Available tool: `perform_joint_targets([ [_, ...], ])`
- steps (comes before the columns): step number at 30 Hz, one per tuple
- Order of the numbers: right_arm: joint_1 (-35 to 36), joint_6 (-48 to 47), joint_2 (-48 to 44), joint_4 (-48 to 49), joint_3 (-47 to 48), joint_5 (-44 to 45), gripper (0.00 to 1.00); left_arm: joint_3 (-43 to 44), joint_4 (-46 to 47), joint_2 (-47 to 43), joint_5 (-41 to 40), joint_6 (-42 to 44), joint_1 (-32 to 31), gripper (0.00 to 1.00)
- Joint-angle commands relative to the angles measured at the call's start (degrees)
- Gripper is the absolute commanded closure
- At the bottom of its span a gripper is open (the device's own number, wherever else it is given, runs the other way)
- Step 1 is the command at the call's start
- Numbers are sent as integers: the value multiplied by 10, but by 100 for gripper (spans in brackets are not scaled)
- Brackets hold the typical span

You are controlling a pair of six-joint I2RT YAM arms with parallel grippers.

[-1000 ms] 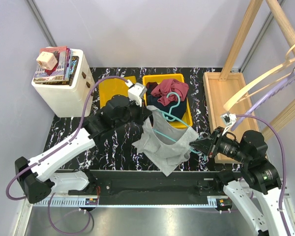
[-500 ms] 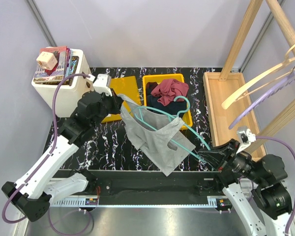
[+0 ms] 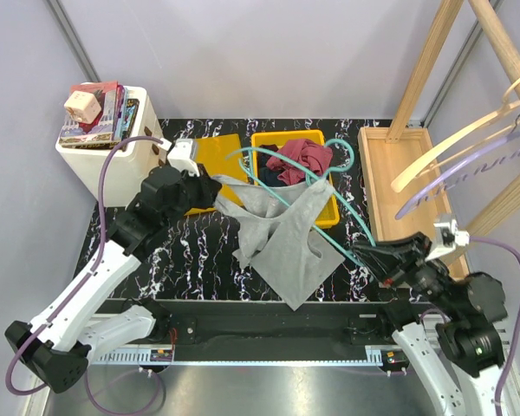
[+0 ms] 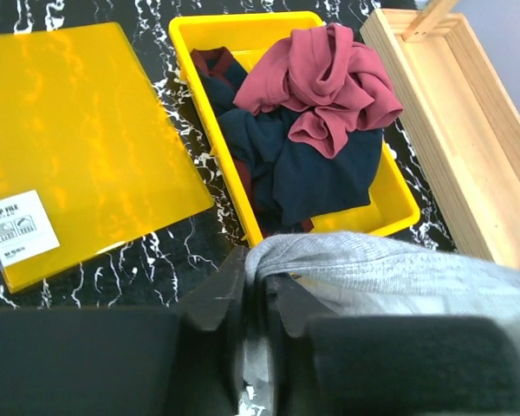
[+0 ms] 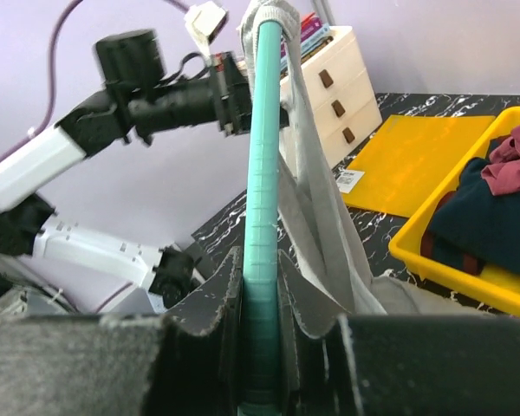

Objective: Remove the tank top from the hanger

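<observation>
The grey tank top point(image 3: 282, 238) hangs in the middle of the table, draped over a teal hanger point(image 3: 282, 192) whose hook point(image 3: 345, 154) reaches over the yellow bin. My left gripper point(image 3: 210, 186) is shut on a strap of the tank top and holds it out to the left. In the left wrist view the grey fabric point(image 4: 399, 277) is pinched between the jaws of the left gripper point(image 4: 260, 290). My right gripper point(image 3: 374, 256) is shut on the hanger's lower end. In the right wrist view the right gripper point(image 5: 262, 286) clamps the teal hanger point(image 5: 264, 130), with the tank top point(image 5: 316, 199) hanging beside it.
A yellow bin point(image 3: 334, 212) with red and navy clothes stands at the back centre, a flat yellow clip file to the left. A wooden tray point(image 3: 399, 182) and a wooden rack with hangers point(image 3: 468, 147) are at the right. A white drawer unit point(image 3: 104, 169) is at the back left.
My left gripper pulled the strap leftward and away from the hanger. My right gripper rose, swinging the hanger's hook toward the back, over the bin. The tank top now stretches wider.
</observation>
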Motion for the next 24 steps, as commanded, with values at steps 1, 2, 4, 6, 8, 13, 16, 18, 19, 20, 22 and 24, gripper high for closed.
perform_joint_targets([
  [1,0,39,93,184,-31,23,100,7,26,-26,31,-4,4,72],
  [2,0,42,107,204,-35,18,100,8,25,-33,35,-4,5,54],
  [4,0,52,143,273,-48,-1,100,6,23,-55,58,-3,5,31],
  [6,0,60,166,312,-56,-22,100,0,27,-83,98,-11,4,11],
  [8,0,66,196,347,-64,-37,100,-15,79,-112,197,-37,4,5],
  [13,0,77,234,407,-90,-69,100,-49,225,-118,311,-157,4,1],
  [16,0,90,244,450,-110,-97,100,-50,274,-91,297,-198,4,1],
  [18,0,95,244,479,-122,-109,100,-58,302,-72,278,-248,4,1],
  [19,0,92,242,485,-133,-110,100,-64,339,-68,265,-284,4,1],
  [20,0,91,241,487,-137,-115,100,-70,361,-59,258,-301,4,1],
  [22,0,86,237,494,-149,-120,100,-87,417,-51,239,-349,4,1],
  [24,0,84,231,502,-162,-126,100,-98,447,-42,224,-374,3,1],
])
